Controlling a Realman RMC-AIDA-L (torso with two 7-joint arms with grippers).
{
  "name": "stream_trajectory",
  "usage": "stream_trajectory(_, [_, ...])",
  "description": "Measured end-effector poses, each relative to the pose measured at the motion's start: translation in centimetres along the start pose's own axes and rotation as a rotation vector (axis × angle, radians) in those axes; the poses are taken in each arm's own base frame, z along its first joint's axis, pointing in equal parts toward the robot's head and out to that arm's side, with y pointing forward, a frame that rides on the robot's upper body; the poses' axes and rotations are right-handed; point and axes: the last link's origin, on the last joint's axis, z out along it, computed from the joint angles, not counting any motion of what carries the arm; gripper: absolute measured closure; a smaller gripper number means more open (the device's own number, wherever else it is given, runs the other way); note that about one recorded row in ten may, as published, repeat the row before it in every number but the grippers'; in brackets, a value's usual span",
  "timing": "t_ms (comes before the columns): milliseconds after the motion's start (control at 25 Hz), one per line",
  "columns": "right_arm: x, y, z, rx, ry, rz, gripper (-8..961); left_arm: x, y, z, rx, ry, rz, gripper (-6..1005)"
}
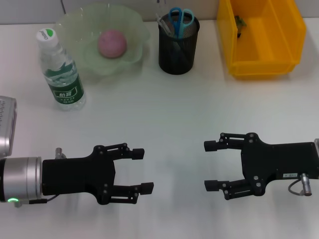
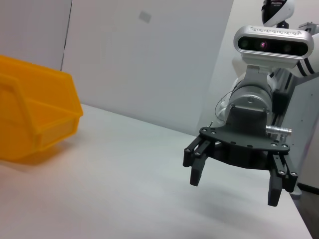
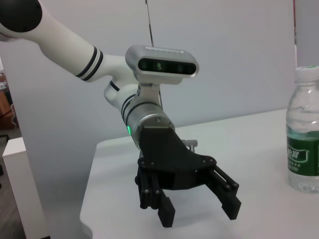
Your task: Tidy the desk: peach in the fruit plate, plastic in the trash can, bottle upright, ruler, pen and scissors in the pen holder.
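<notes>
The peach [image 1: 112, 43] lies in the fruit plate [image 1: 70, 22] at the back left of the desk [image 1: 174, 109]. The bottle [image 1: 62, 74] stands upright in front of the plate; it also shows in the right wrist view [image 3: 304, 134]. The pen holder [image 1: 178, 52] holds the scissors [image 1: 181, 17] and slim clear items [image 1: 164, 24], handles up. The trash can [image 1: 264, 67] at the back right holds a small dark scrap [image 1: 240, 22]. My left gripper [image 1: 143, 171] and right gripper [image 1: 209, 165] hover open and empty near the front, facing each other.
My silver-grey left wrist camera hovers at the desk's left edge. The left wrist view shows the right gripper [image 2: 234, 189] and the trash can [image 2: 35, 119]. The right wrist view shows the left gripper [image 3: 199, 215].
</notes>
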Motion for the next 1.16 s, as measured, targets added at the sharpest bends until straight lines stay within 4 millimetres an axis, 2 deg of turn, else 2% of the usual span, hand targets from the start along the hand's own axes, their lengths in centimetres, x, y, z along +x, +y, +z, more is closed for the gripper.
stream_trajectory(1160, [-0.28,-0.92,-0.39,0.046,-0.004,0.0,124,-0.25,0.63,0.03,-0.017,0.018,-0.022,170])
